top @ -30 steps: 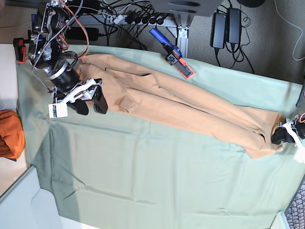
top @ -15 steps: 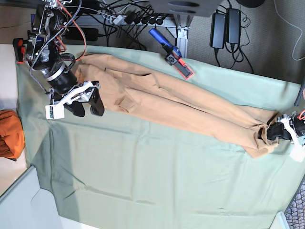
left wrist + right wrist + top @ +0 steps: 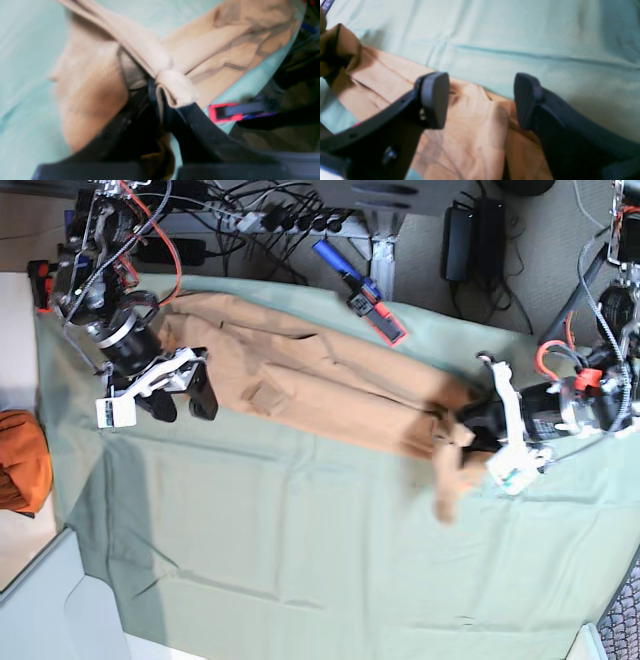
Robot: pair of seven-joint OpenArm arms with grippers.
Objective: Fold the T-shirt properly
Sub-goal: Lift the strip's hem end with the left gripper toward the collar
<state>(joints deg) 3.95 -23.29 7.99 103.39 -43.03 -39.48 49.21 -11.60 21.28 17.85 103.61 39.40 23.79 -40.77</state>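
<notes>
The peach-tan T-shirt (image 3: pixel 320 380) lies in a long folded strip on the pale green sheet (image 3: pixel 300 550), running from the back left towards the middle right. My left gripper (image 3: pixel 462 432) is shut on the shirt's right end and holds it raised, with a flap hanging down. The left wrist view shows the jaws (image 3: pixel 161 100) pinched on bunched fabric (image 3: pixel 175 90). My right gripper (image 3: pixel 187 412) is open at the shirt's left end. In the right wrist view its fingers (image 3: pixel 435 100) stand wide apart just above the shirt (image 3: pixel 470 130), holding nothing.
A darker orange cloth bundle (image 3: pixel 20 460) lies at the left table edge. A blue and red clamp tool (image 3: pixel 362 295) lies at the sheet's back edge and also shows in the left wrist view (image 3: pixel 237 111). Cables and power bricks (image 3: pixel 470 230) lie behind the table.
My left gripper has carried the shirt's right end up and leftward from the table's right edge towards the middle, folding the strip over. My right gripper has hardly moved.
</notes>
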